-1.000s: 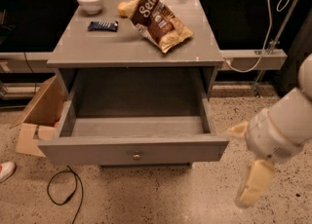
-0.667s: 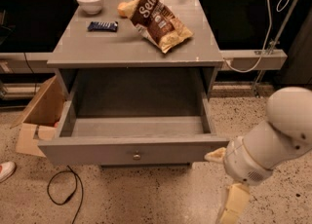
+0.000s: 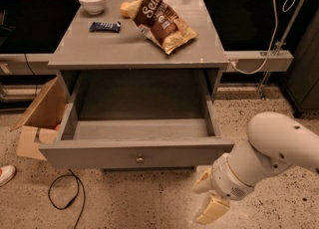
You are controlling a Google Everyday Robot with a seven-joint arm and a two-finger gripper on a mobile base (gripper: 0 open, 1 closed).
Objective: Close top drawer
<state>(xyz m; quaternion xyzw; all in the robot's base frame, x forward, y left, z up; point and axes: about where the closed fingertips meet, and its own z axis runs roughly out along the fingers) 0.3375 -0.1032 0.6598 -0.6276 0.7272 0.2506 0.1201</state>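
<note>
The top drawer (image 3: 99, 154) is a wide grey wooden drawer pulled far out of the grey cabinet (image 3: 134, 49). Its deep box looks empty. Its flat front carries one small round metal knob (image 3: 140, 160) at the centre. My gripper (image 3: 206, 196) hangs at the end of the white arm (image 3: 271, 151), low and to the right, just below and in front of the drawer front's right corner. Its two cream fingers (image 3: 212, 209) stand apart, open and holding nothing. It does not touch the drawer.
On the cabinet top lie a chip bag (image 3: 164, 21), a white bowl (image 3: 92, 0) and a dark snack bar (image 3: 105, 26). A cardboard box (image 3: 40, 118) stands left of the drawer. A black cable (image 3: 65, 193) and a shoe (image 3: 6, 174) lie on the speckled floor.
My arm and gripper have moved left and lower, from beside the drawer's right end to just below its front right corner. The drawer has not moved.
</note>
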